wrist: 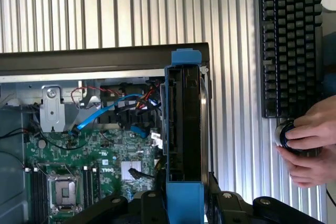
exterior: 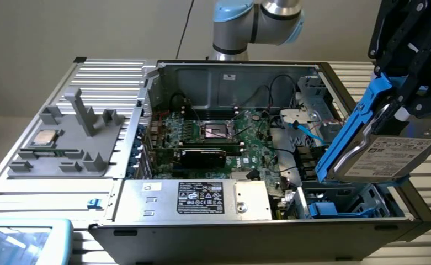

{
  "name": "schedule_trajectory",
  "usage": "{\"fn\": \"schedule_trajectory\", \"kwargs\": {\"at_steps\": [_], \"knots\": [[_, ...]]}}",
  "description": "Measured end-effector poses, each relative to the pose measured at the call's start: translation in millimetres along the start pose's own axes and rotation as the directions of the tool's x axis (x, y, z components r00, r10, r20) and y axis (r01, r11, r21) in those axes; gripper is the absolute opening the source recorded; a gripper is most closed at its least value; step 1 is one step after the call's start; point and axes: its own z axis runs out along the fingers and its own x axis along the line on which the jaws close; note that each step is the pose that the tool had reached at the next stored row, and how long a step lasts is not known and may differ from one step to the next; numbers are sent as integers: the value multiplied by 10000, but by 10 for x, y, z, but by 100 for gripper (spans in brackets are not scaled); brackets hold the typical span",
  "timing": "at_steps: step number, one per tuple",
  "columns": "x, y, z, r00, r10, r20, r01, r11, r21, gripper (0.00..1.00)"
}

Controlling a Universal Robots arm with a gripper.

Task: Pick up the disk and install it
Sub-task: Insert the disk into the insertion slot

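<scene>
Exterior view: the gripper (exterior: pixel 409 102) is clamped on the hard drive (exterior: pixel 388 150), which hangs tilted on edge above the drive cage (exterior: pixel 347 208) at the computer case's (exterior: pixel 223 234) near corner, on the exterior view's right. Wrist view: the fingers flank its blue carrier (wrist: pixel 184 129) (rigid, probably weighty and shock-sensitive, so the carrier sides look the safest hold).

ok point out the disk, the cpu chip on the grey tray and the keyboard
disk (exterior: pixel 398 150), exterior view, on its white label
cpu chip (exterior: pixel 46 137), exterior view, middle of its silver top
keyboard (wrist: pixel 291 40), wrist view, on its black keys
</scene>
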Motion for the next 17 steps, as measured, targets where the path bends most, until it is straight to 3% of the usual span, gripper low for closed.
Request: {"fn": "schedule_trajectory", "kwargs": {"at_steps": [17], "knots": [[15, -3, 302, 9998, -195, -4, 195, 9998, 6, 37]]}}
